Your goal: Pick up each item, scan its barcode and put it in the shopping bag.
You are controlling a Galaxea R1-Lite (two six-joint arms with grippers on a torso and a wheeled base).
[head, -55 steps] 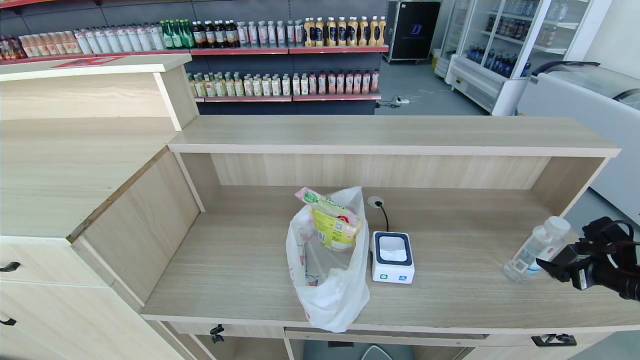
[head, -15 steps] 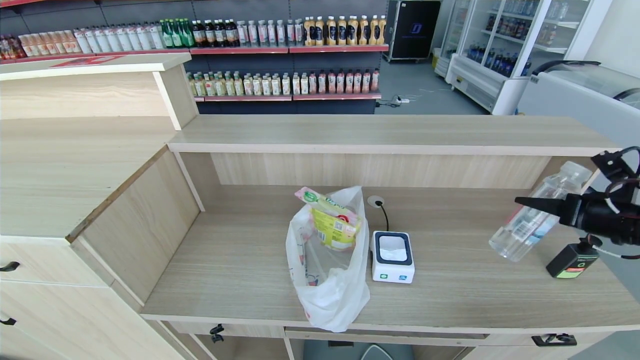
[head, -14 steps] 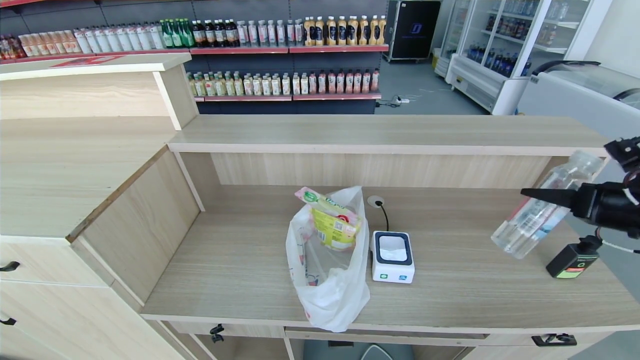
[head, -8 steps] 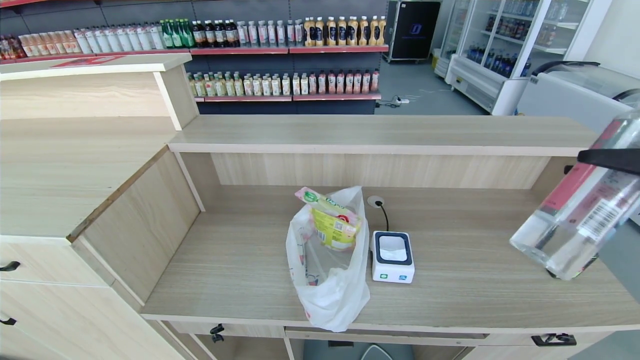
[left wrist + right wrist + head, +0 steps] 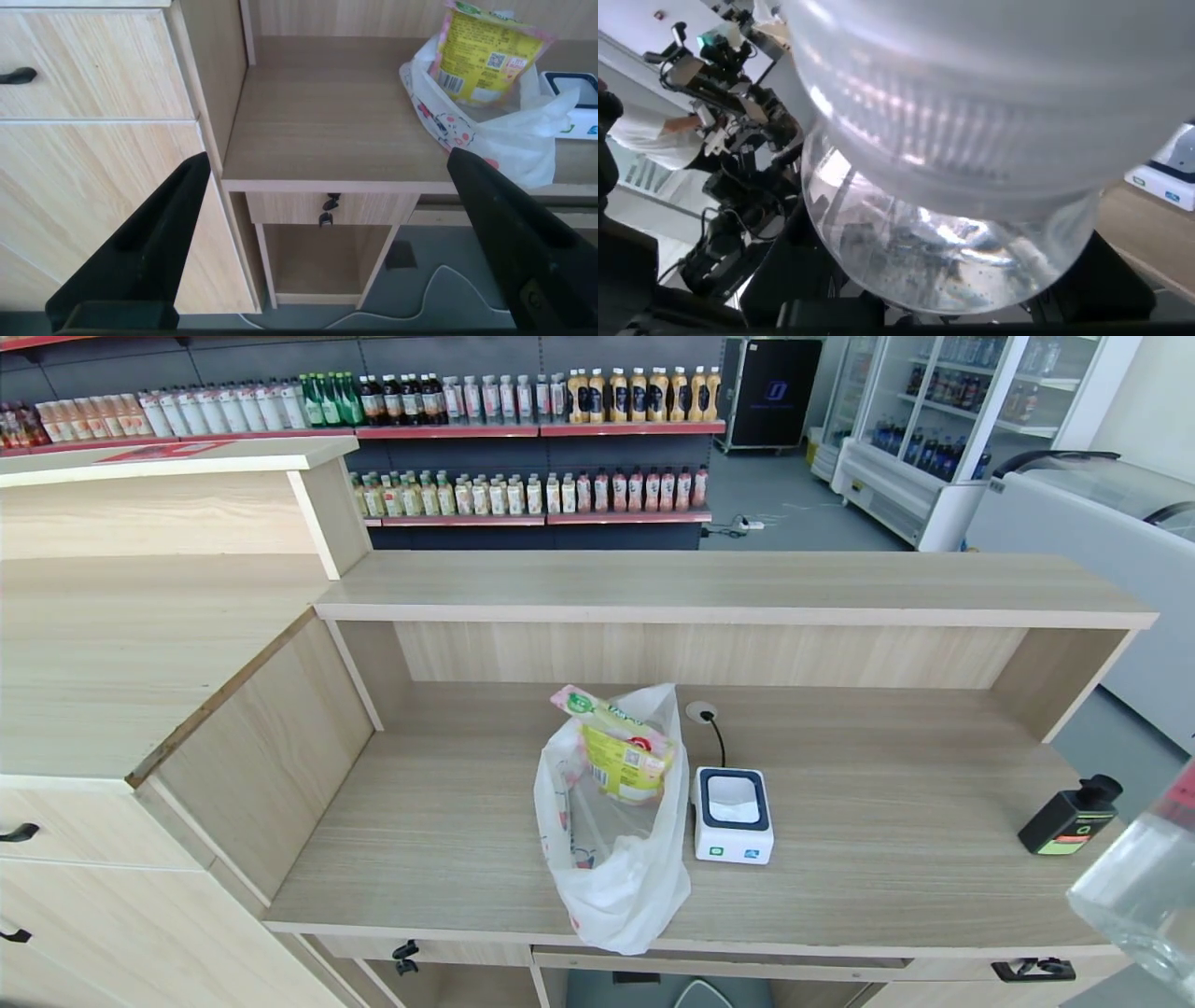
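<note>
Having been lifted off the counter (image 5: 887, 877) and swung in close, the clear bottle (image 5: 1144, 887) is now carried at the near right edge, apparently pinched by the right gripper (image 5: 943, 289), though its fingers are mostly hidden. The left gripper (image 5: 322, 243) is held spread and empty, raised before the counter. Farther off, a black bottle (image 5: 1069, 815) stands uncovered; scanning at the scanner (image 5: 734, 814) is judged next, beside the bag (image 5: 611, 859) already holding a pouch (image 5: 621, 756)

Bare bench (image 5: 887, 868) is left between the scanner (image 5: 734, 814) and the small black bottle (image 5: 1069, 817) at the right end. Left of the shopping bag (image 5: 611, 873), open surface is bounded by the side panel (image 5: 271, 756). The back is roofed by the upper ledge (image 5: 728, 588); the right front corner is crowded by the water bottle (image 5: 1144, 896).
</note>
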